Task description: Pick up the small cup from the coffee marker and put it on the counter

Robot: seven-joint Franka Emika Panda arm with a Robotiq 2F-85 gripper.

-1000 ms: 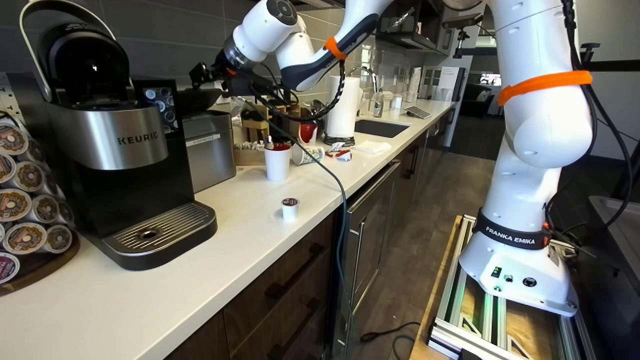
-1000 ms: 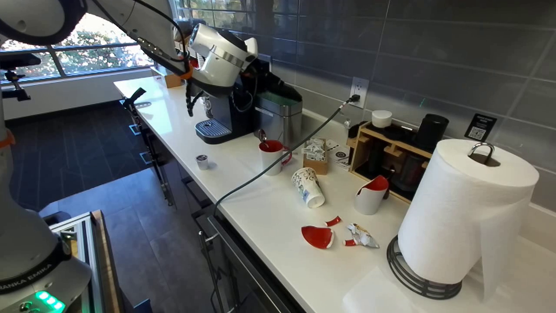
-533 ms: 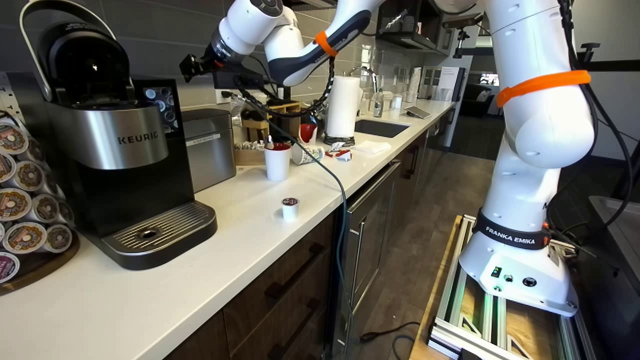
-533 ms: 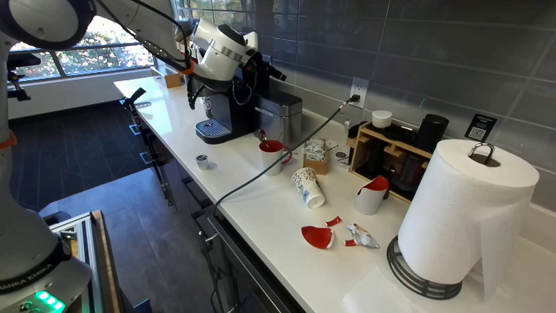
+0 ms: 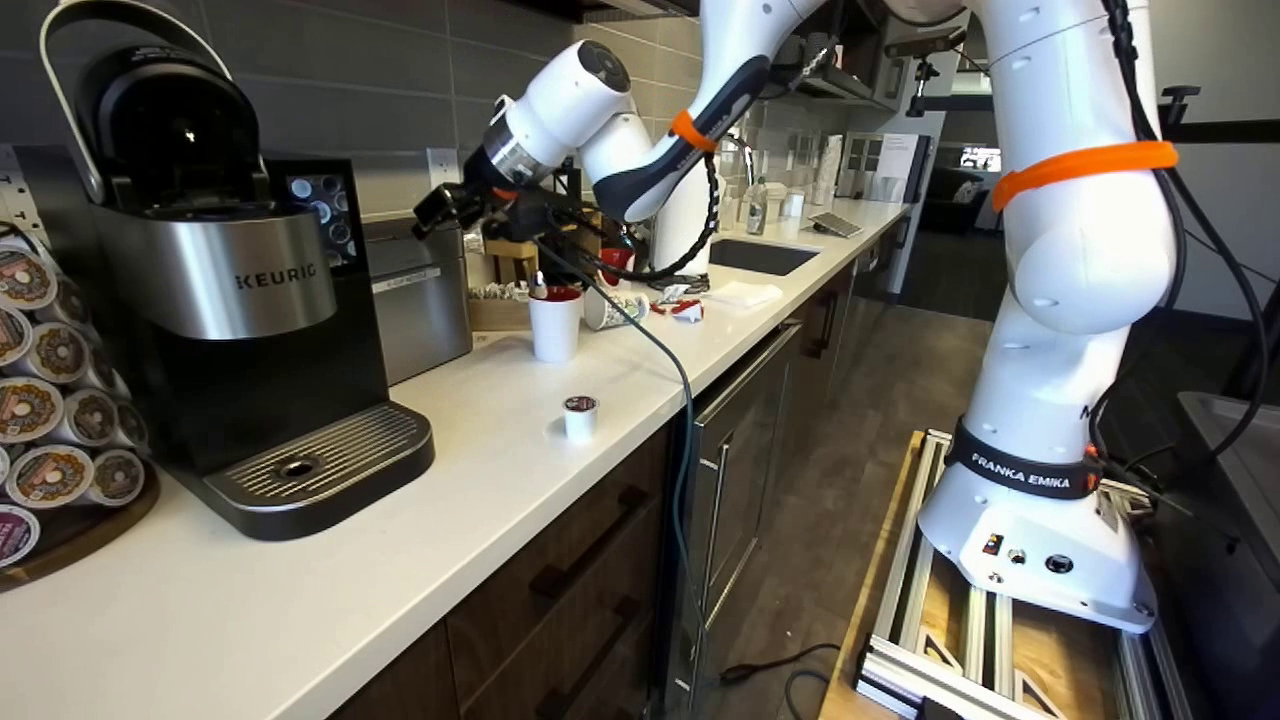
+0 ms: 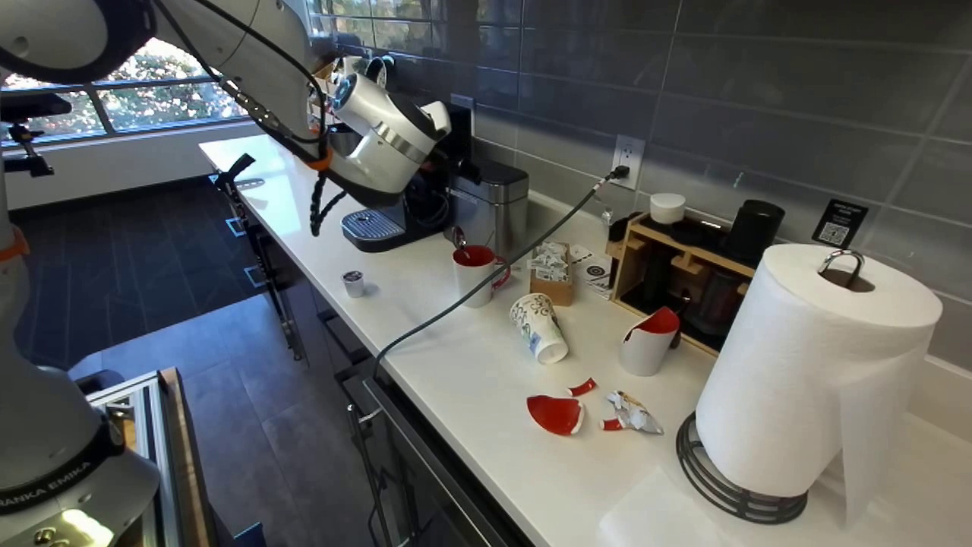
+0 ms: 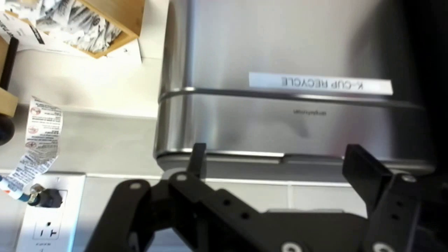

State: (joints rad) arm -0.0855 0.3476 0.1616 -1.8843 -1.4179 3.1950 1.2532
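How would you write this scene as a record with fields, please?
Gripper: open, holding nothing
Small cup: upright on the counter, near its front edge
Coffee machine: handle raised; apart from the small cup
K-Cup recycle bin: beside the coffee machine
Mug: red inside, spoon in it
Paper cup: lying on its side
Placement: not done

The white arm (image 5: 1085, 240) has orange bands (image 5: 1085, 171), braided black cabling (image 6: 316, 213) and a black pincer (image 7: 276, 152).
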